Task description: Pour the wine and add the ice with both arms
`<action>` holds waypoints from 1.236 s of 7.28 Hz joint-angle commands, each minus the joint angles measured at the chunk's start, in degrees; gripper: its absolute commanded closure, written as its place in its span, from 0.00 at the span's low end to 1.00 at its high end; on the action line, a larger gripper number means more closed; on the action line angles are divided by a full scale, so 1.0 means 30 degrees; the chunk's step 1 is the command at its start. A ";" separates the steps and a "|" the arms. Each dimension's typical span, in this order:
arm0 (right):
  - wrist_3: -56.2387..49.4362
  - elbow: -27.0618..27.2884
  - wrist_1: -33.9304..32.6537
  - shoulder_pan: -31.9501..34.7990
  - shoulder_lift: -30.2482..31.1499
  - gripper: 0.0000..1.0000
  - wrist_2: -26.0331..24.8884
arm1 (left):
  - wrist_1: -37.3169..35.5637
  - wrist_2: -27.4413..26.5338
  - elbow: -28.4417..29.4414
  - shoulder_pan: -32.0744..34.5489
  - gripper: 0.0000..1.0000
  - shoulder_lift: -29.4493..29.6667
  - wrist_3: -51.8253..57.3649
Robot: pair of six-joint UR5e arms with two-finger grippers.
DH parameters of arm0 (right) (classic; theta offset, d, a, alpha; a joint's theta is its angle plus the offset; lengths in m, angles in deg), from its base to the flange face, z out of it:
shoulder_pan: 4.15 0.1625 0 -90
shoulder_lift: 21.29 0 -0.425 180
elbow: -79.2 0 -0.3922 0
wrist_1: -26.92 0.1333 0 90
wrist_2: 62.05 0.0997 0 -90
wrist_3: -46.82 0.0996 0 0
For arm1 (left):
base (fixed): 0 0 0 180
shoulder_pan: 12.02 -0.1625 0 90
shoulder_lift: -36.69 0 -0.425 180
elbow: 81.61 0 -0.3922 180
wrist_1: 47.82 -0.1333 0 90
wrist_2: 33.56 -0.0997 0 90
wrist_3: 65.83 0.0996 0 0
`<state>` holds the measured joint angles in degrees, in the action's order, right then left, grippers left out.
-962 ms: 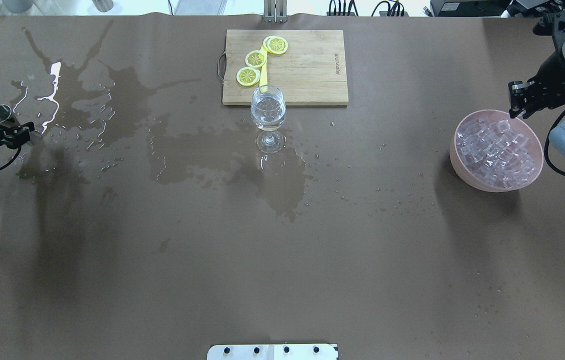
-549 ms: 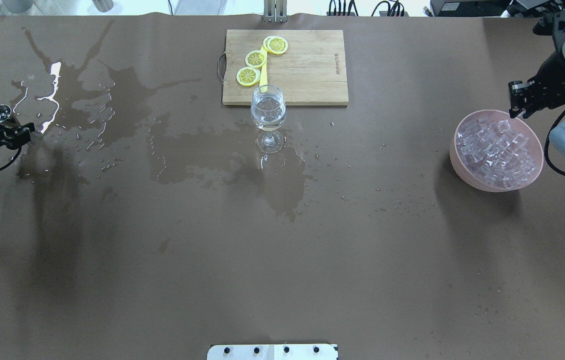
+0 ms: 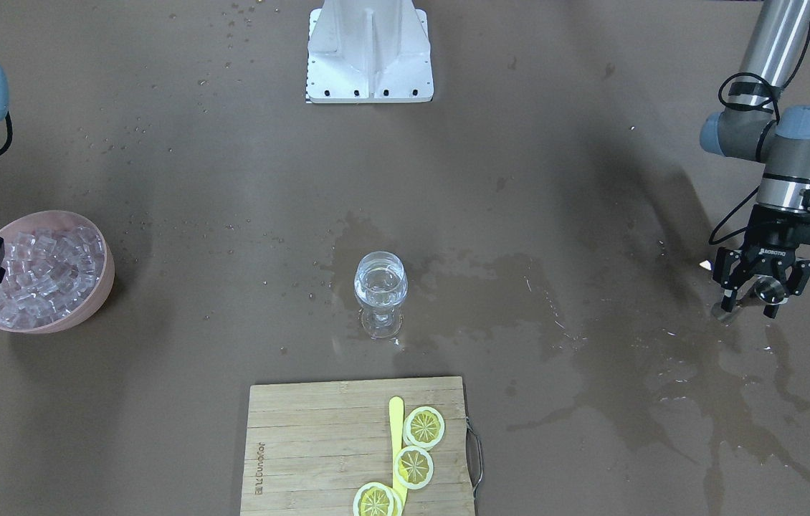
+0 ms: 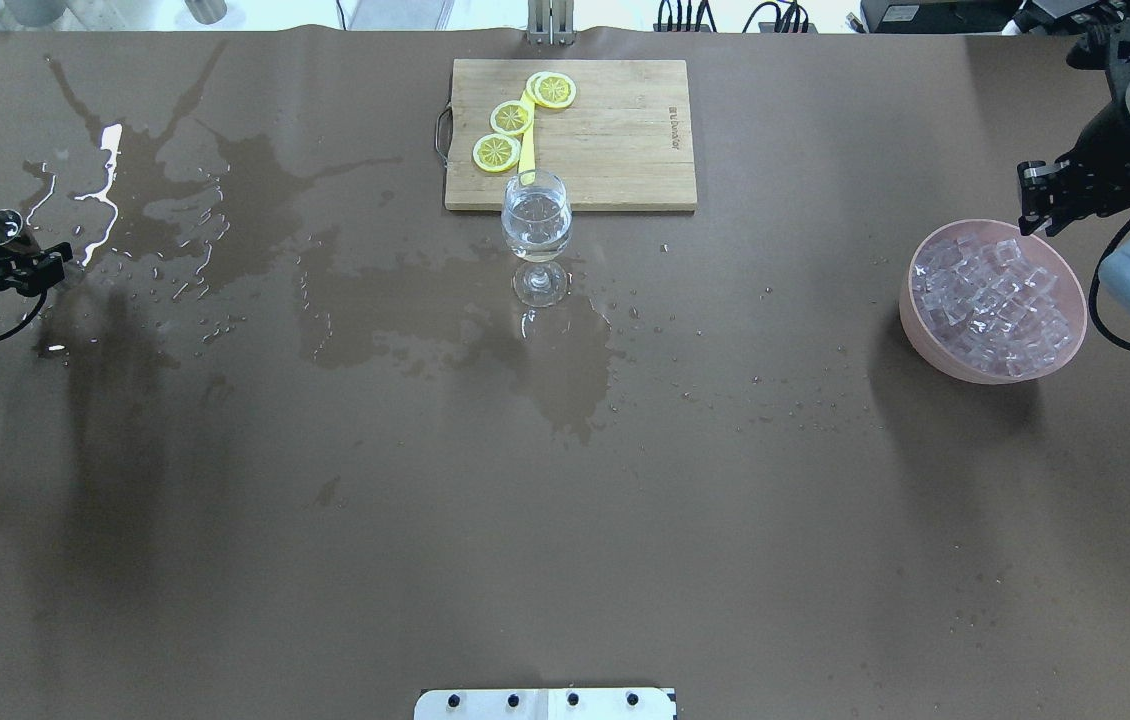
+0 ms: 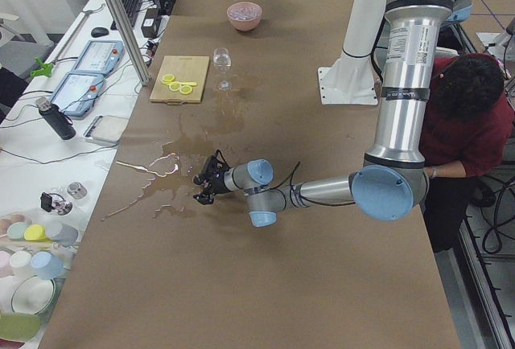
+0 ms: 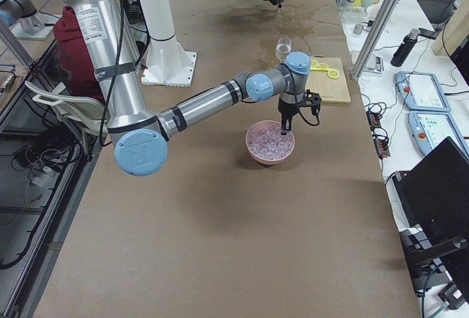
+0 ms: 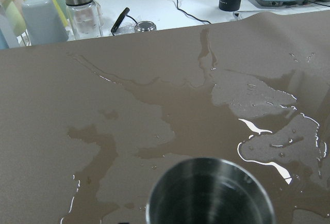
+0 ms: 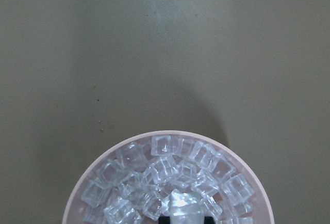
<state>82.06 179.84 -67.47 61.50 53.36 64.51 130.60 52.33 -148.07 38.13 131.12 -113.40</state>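
At 9 o'clock the left hand (image 3: pixel 760 299) loosely holds the steel jigger (image 7: pixel 209 193); wine (image 4: pixel 536 225) sits in the central stemmed glass (image 4: pixel 538 283); at 3 o'clock the right hand (image 4: pixel 1037 228), seemingly pinching an ice cube (image 8: pixel 179 207) over the pink bowl (image 4: pixel 945 362), should release it low over the glass.

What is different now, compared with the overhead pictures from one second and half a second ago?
The jigger in the left gripper turned: its round mouth showed wide toward the overhead camera a second ago and shows smaller now. The gripper opened a little wider and barely shifted. The right gripper over the bowl of ice, the glass and the cutting board stayed as they were.
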 commanded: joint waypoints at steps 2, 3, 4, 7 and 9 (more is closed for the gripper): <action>0.0029 0.0000 0.0000 0.0001 -0.0010 0.94 0.0000 | -0.0002 0.0024 0.0328 0.0010 0.24 0.0250 -0.0022; 0.0029 0.0000 0.0000 0.0001 -0.0010 0.94 0.0000 | -0.0002 0.0024 0.0328 0.0010 0.25 0.0250 -0.0022; 0.0029 0.0000 0.0000 0.0001 -0.0010 0.94 0.0000 | -0.0002 0.0024 0.0328 0.0010 0.29 0.0250 -0.0022; 0.0117 0.0000 0.0000 0.0001 -0.0185 0.94 0.0000 | -0.0002 0.0024 0.0328 0.0010 0.45 0.0221 0.0007; 0.0117 0.0030 0.0029 0.0001 -0.0185 0.94 0.0000 | -0.0002 0.0024 0.0328 0.0010 0.52 0.0221 0.0007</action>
<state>82.41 179.89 -67.45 61.51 52.82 64.51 130.59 52.40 -147.09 38.16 131.79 -113.38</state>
